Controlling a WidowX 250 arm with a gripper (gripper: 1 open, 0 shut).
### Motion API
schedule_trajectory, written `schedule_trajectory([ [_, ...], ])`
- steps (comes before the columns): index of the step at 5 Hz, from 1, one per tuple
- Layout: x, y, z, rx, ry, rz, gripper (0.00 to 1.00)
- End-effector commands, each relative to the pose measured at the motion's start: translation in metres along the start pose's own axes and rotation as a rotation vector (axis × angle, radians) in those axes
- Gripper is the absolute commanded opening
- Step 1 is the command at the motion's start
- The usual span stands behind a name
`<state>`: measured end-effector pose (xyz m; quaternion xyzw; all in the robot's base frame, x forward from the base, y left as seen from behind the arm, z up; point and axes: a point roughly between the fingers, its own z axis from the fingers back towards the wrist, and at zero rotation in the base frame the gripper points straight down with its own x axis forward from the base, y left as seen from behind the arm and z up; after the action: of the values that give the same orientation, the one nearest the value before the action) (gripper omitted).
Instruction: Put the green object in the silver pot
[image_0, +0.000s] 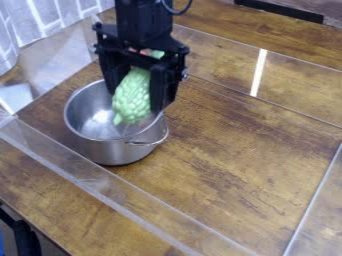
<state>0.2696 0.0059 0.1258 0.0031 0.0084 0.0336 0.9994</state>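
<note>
The green object (132, 96) is a light green, bumpy oval, hanging upright between my gripper's black fingers. My gripper (135, 90) is shut on it and holds it over the right part of the silver pot (94, 135), just above the rim. The pot is round and shiny with a small handle at its front right, and it stands on the wooden table at the left. Its inside shows only reflections.
A clear plastic barrier (120, 205) runs along the table's front and left edges. A pale cloth or paper (16, 95) lies to the left of the pot. Wooden tabletop (247, 140) stretches to the right of the pot.
</note>
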Motion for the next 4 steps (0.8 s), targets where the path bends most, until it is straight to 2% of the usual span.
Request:
schedule_trajectory([
  [1,-0.005,0.01,0.009,0.007,-0.05,0.044,1.0],
  [2,-0.007,0.012,0.001,0.013,-0.026,0.057,0.0],
  [3,-0.007,0.014,-0.011,0.022,0.004,0.074,1.0],
  [4,-0.003,0.022,-0.023,0.027,0.011,0.147,1.0],
])
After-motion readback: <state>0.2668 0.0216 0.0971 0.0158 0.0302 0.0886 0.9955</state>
